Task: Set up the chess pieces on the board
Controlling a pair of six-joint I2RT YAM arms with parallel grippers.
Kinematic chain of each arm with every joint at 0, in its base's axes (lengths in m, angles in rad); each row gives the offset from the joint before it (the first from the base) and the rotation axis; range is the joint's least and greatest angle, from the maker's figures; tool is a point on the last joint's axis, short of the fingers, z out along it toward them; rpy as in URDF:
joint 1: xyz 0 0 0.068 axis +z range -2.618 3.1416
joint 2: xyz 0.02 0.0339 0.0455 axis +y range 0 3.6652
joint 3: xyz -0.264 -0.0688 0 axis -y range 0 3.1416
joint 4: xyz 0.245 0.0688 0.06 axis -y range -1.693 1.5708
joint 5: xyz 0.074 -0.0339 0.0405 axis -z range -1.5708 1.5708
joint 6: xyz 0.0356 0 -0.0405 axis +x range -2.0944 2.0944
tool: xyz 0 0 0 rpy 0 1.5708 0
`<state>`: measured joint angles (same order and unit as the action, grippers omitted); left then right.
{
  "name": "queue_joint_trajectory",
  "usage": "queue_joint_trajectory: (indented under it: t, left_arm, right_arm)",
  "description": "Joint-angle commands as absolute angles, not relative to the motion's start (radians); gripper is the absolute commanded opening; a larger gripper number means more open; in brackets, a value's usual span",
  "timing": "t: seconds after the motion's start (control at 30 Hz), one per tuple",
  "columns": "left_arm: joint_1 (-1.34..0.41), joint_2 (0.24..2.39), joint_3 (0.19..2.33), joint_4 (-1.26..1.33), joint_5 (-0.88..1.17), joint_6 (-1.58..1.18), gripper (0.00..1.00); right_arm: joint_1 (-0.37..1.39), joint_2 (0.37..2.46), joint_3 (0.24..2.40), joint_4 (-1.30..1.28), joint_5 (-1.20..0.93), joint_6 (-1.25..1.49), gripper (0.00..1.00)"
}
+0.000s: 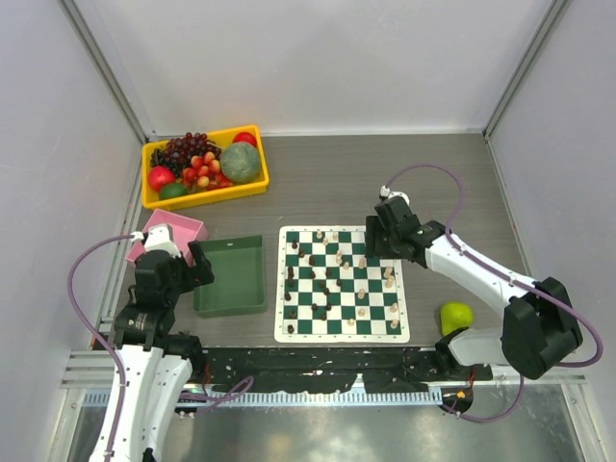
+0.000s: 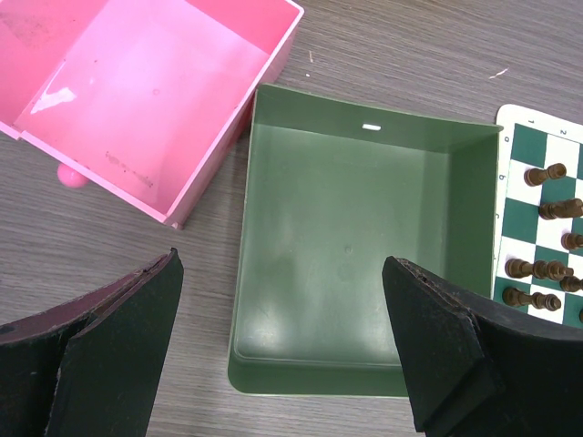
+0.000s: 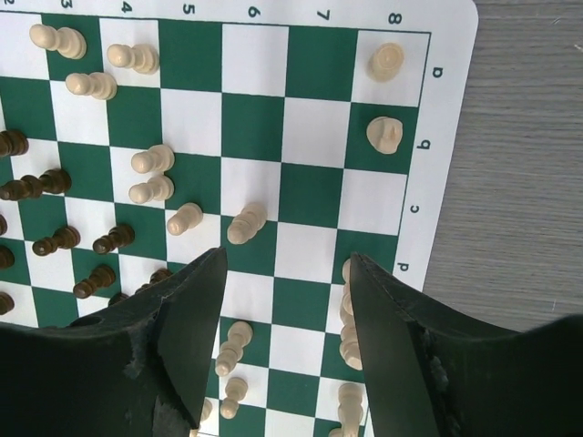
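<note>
The board (image 1: 342, 337) is a green and white checked mat in front of the arms. Dark and cream chess pieces (image 1: 327, 279) stand scattered over it, dark ones to the left, cream ones to the right. My right gripper (image 3: 287, 259) hangs open above the board's far right part (image 1: 377, 245), with cream pieces between its fingers. A tall cream piece (image 3: 348, 314) stands right against the inner side of its right finger. A cream pawn (image 3: 246, 222) stands just beyond the tips. My left gripper (image 2: 282, 264) is open over the green tray's left edge, holding nothing.
The green tray (image 1: 229, 310) lies left of the board, and a pink box (image 1: 173, 231) behind it. A yellow bin (image 1: 207, 197) of fruit sits at the back left. A green fruit (image 1: 456, 316) lies right of the board. Dark pieces (image 2: 545, 174) show at the board's left edge.
</note>
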<state>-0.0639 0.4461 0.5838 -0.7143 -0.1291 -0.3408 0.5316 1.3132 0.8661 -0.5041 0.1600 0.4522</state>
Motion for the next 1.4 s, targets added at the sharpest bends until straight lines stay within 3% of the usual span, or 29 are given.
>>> queue_joint_trajectory:
  t: [0.0,0.37,1.03,1.2,1.37]
  left_arm:
    - [-0.061,0.439,0.595,-0.675,-0.117,-0.348,0.99]
    - [-0.061,0.44,0.595,-0.673,-0.12,-0.348,0.99]
    - [-0.061,0.434,0.594,-0.672,-0.118,-0.348,0.99]
    - [-0.061,0.436,0.592,-0.672,-0.12,-0.348,0.99]
    - [-0.061,0.439,0.595,-0.673,-0.12,-0.348,0.99]
  right_arm:
    - [0.551,1.305,0.865,-0.476,0.14,0.48,0.62]
    - [0.597,1.4,0.903,-0.46,0.117,0.479,0.5]
    - [0.607,1.52,0.953,-0.443,0.115,0.468,0.39]
    - [0.609,1.529,0.957,-0.442,0.12,0.465,0.31]
    - [0.609,1.549,0.973,-0.459,0.121,0.459,0.32]
